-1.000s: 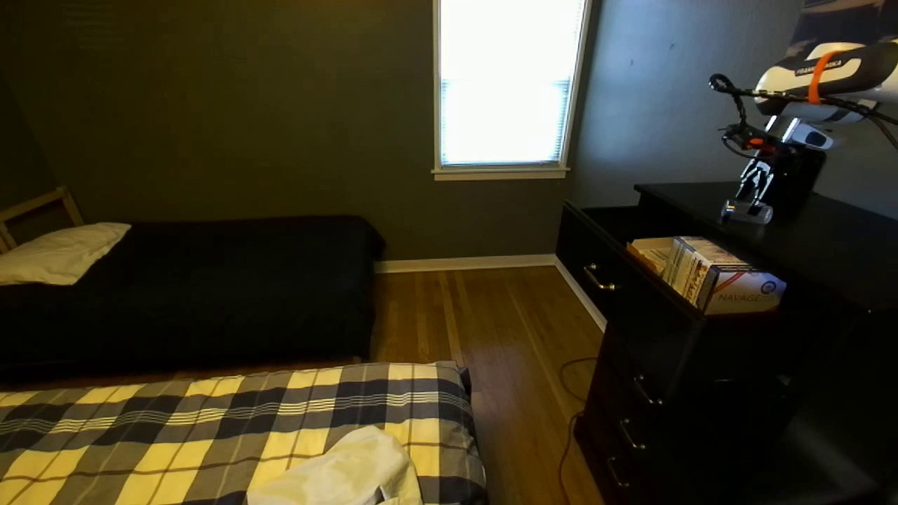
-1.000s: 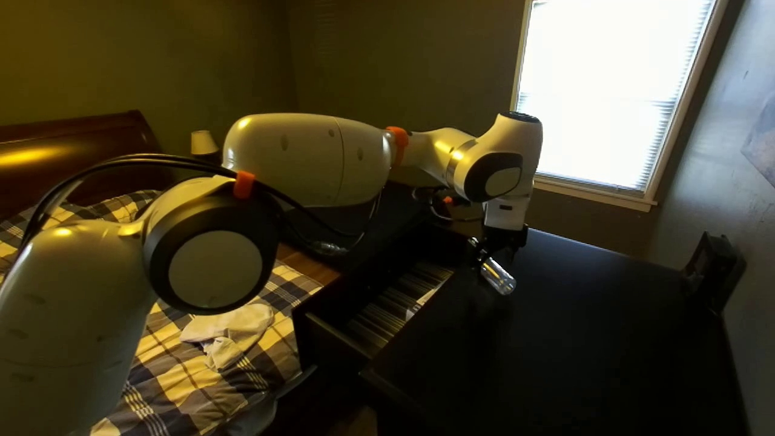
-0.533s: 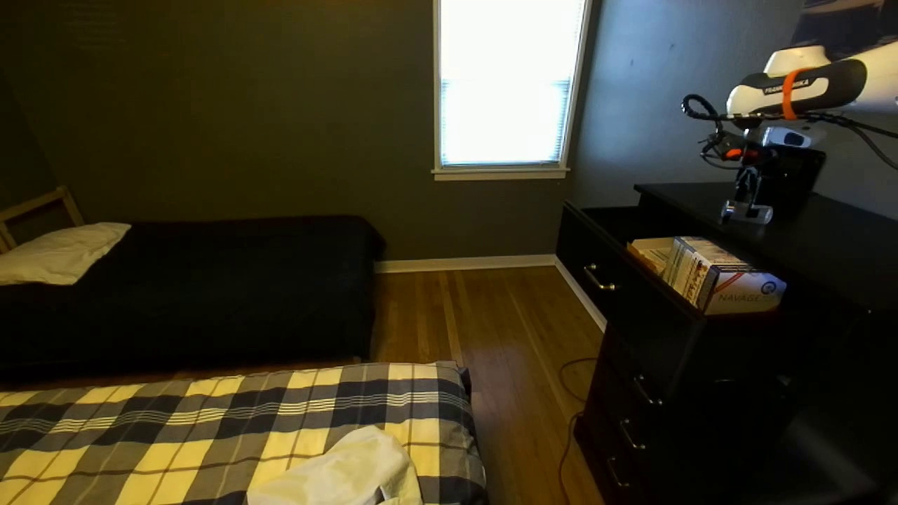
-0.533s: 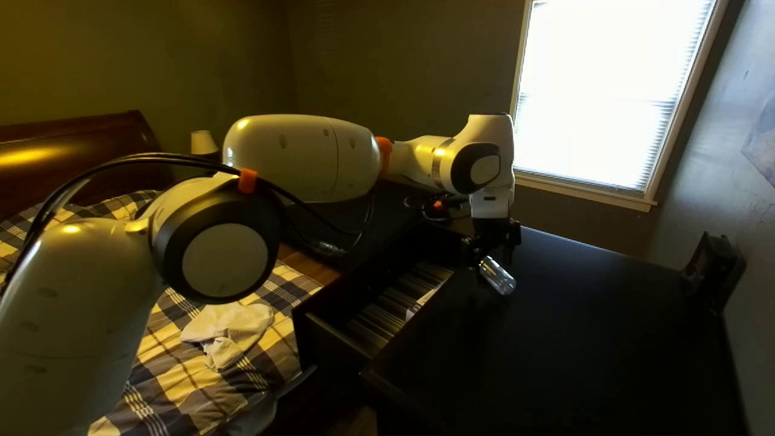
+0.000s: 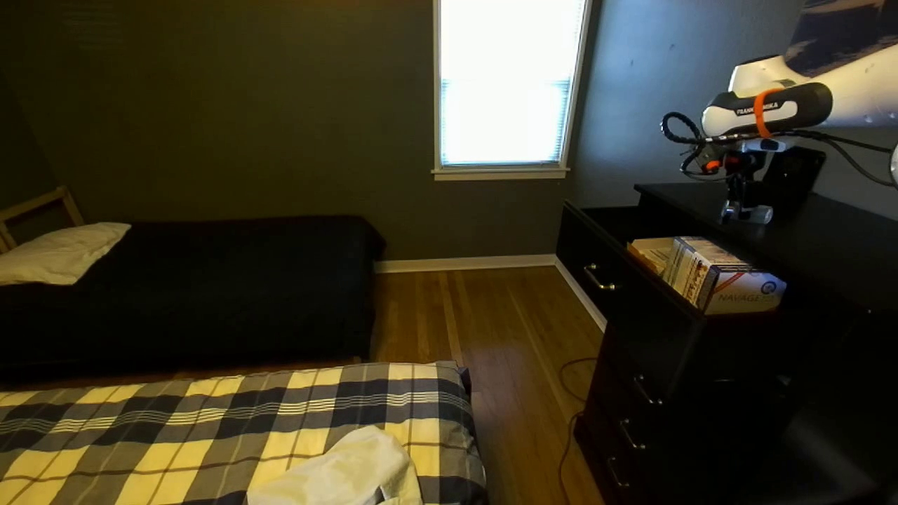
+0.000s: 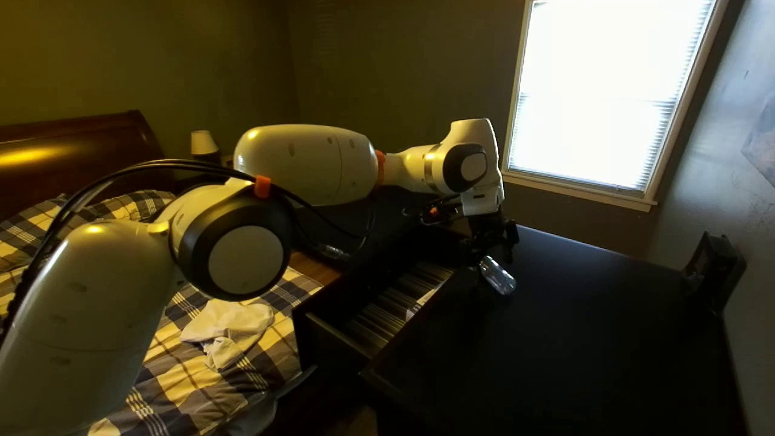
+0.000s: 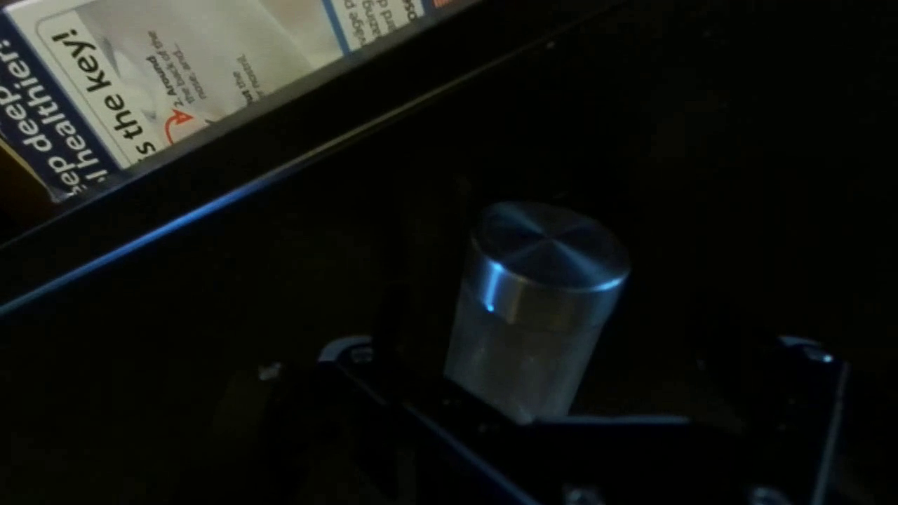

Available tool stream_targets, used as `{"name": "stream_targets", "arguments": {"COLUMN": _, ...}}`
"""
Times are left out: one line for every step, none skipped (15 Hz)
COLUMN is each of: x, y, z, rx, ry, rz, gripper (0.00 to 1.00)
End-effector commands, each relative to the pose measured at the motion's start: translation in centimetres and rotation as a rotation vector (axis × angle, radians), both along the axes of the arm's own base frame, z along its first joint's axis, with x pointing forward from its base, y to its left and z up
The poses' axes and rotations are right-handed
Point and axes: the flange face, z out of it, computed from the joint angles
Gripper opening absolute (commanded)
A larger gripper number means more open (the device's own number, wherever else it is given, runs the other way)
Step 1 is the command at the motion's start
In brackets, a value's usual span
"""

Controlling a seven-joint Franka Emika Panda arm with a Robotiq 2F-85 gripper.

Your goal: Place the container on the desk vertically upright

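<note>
Container (image 7: pixel 539 312) is laid on its side on the desk (image 6: pixel 605 339), near the edge by the pulled-out drawer (image 5: pixel 645 315); body cylindrical, pale, translucent, one end capped in shiny metal. Gripper (image 7: pixel 577 348) is held over it, jaws spread; contact cannot be told. Printed box (image 5: pixel 744 293) in drawer.

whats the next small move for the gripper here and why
I'd probably ease the open gripper slightly lower, with the container between its fingers. The container lies on its side on the desk, so it likely needs gripping before it can be tipped upright. In the wrist view the fingers stand apart on either side of it; whether they are low enough is unclear.
</note>
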Motion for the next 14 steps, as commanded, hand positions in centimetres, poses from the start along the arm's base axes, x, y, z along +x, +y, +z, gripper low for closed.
{"name": "stream_targets", "arguments": {"x": 1.2, "y": 1.0, "z": -0.5, "rx": -0.060, "ry": 0.007, "rz": -0.026, "gripper": 1.00}}
{"name": "stream_targets", "arguments": {"x": 1.4, "y": 1.3, "z": -0.6, "rx": -0.074, "ry": 0.013, "rz": -0.030, "gripper": 1.00}}
{"name": "stream_targets", "arguments": {"x": 1.5, "y": 1.5, "z": -0.7, "rx": -0.089, "ry": 0.020, "rz": -0.036, "gripper": 1.00}}
{"name": "stream_targets", "arguments": {"x": 1.6, "y": 1.7, "z": -0.7, "rx": -0.107, "ry": 0.030, "rz": -0.040, "gripper": 1.00}}
{"name": "stream_targets", "arguments": {"x": 1.6, "y": 1.9, "z": -0.9, "rx": -0.125, "ry": 0.042, "rz": -0.045, "gripper": 1.00}}
{"name": "stream_targets", "arguments": {"x": 1.7, "y": 2.0, "z": -0.9, "rx": -0.145, "ry": 0.052, "rz": -0.047, "gripper": 1.00}}
{"name": "stream_targets", "arguments": {"x": 1.7, "y": 2.2, "z": -0.9, "rx": -0.164, "ry": 0.066, "rz": -0.051, "gripper": 1.00}}
{"name": "stream_targets", "arguments": {"x": 1.7, "y": 2.3, "z": -1.0, "rx": -0.183, "ry": 0.079, "rz": -0.049, "gripper": 1.00}}
{"name": "stream_targets", "arguments": {"x": 1.8, "y": 2.6, "z": -1.1, "rx": -0.196, "ry": 0.090, "rz": -0.043, "gripper": 1.00}}
{"name": "stream_targets", "arguments": {"x": 1.8, "y": 2.7, "z": -1.2, "rx": -0.210, "ry": 0.101, "rz": -0.041, "gripper": 1.00}}
{"name": "stream_targets", "arguments": {"x": 1.9, "y": 2.9, "z": -1.2, "rx": -0.219, "ry": 0.109, "rz": -0.037, "gripper": 1.00}}
{"name": "stream_targets", "arguments": {"x": 2.0, "y": 3.1, "z": -1.4, "rx": -0.227, "ry": 0.115, "rz": -0.033, "gripper": 1.00}}
{"name": "stream_targets", "arguments": {"x": 2.1, "y": 3.2, "z": -1.5, "rx": -0.234, "ry": 0.120, "rz": -0.031, "gripper": 1.00}}
{"name": "stream_targets", "arguments": {"x": 2.2, "y": 3.3, "z": -1.7, "rx": -0.239, "ry": 0.124, "rz": -0.028, "gripper": 1.00}}
